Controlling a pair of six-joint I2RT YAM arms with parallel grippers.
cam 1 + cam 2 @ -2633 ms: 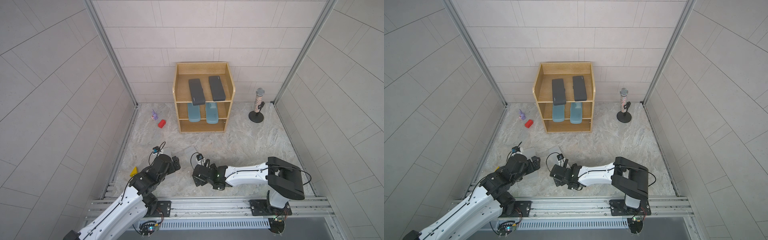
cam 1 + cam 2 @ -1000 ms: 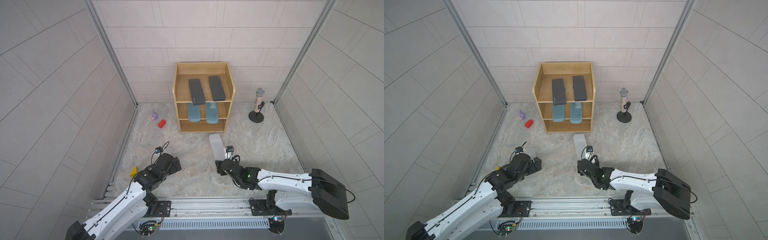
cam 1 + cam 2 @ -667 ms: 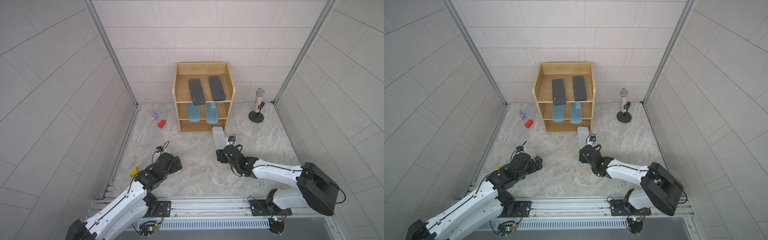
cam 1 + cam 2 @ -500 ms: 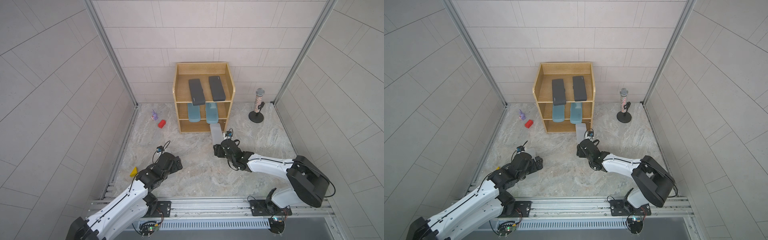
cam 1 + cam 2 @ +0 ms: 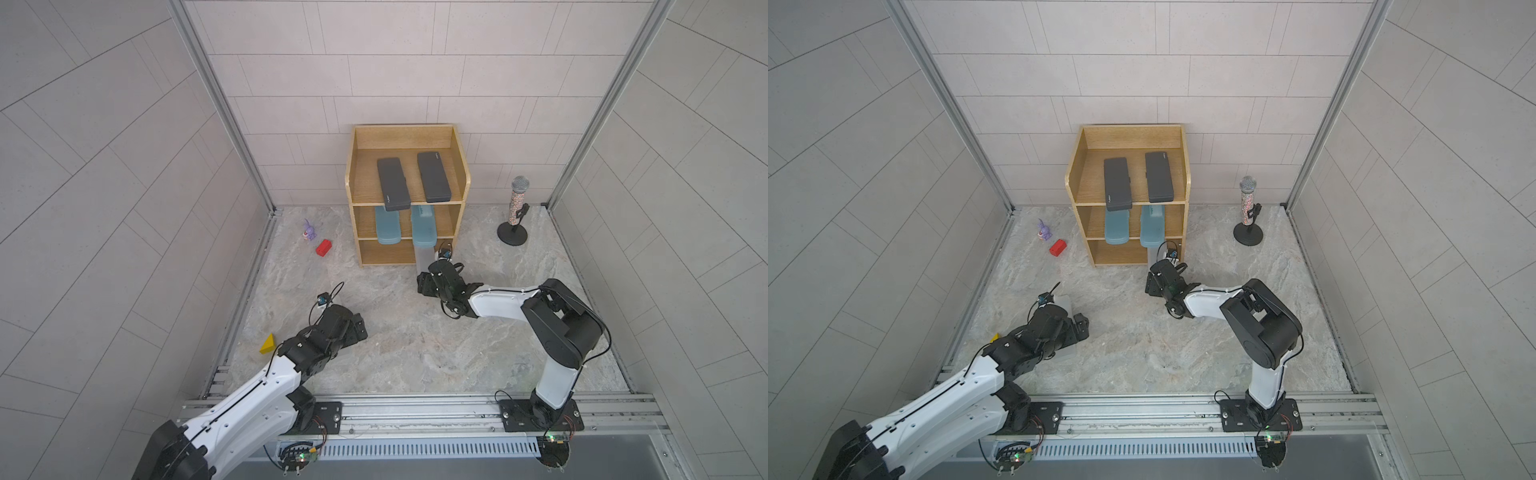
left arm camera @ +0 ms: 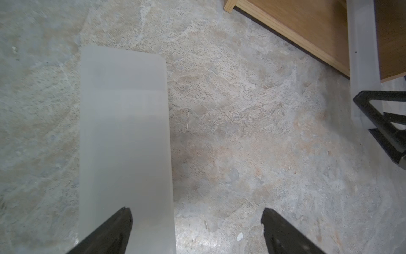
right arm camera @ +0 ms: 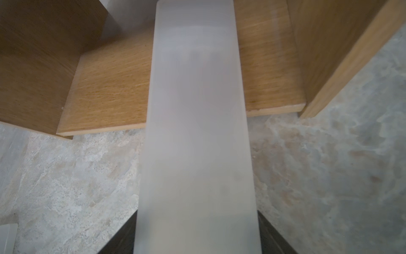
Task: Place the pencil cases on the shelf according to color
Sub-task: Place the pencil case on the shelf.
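Top view: the right gripper (image 5: 430, 266), mid-floor a second ago, now sits at the light wooden three-level shelf (image 5: 356, 232). Its frosted pale-grey flat pencil case (image 5: 423, 254) enters the bottom level, right side.
Right wrist: the jaws clamp that case.
Left wrist: the left gripper (image 6: 195, 226) gapes wide over the second frosted case (image 6: 123, 132), near left. We judge it next.

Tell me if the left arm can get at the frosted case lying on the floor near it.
Probably yes. The left gripper hangs open over the frosted case, which lies flat on the floor with nothing on it. One fingertip overlaps it, so a sideways shift seems needed.
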